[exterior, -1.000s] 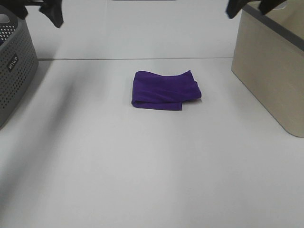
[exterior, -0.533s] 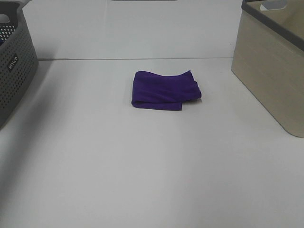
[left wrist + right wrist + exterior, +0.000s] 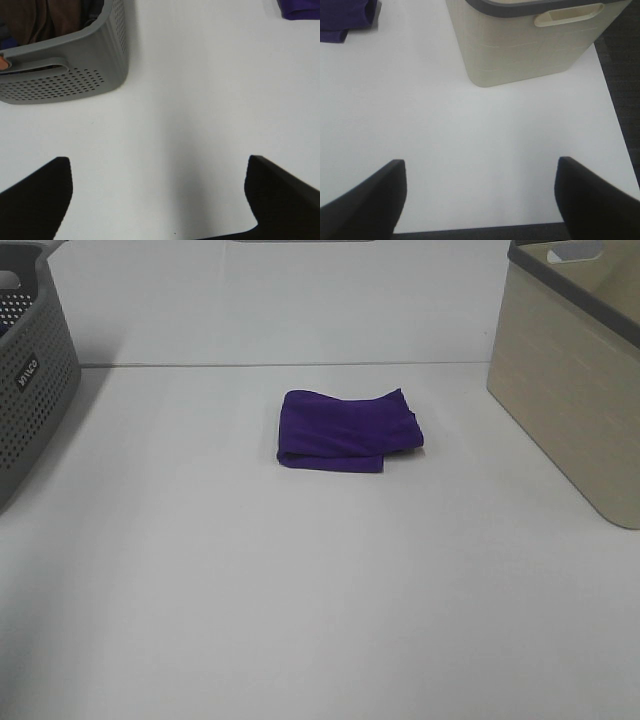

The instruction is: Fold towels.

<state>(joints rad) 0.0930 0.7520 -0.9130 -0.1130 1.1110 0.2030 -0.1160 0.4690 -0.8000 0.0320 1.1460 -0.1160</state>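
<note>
Purple towel [image 3: 349, 431] folded on the white table [image 3: 300, 590], near the middle, toward the far edge; well apart from the grey perforated basket [image 3: 30, 370] at the left and the beige bin [image 3: 570, 390] at the right. Wide bare table on all sides of it (most on the near side). Left end effector [image 3: 160, 200] spread wide, holding nothing, above bare table beside the grey basket. Right end effector [image 3: 480, 200] also spread wide and unloaded, near the beige bin and close to the table edge.
</note>
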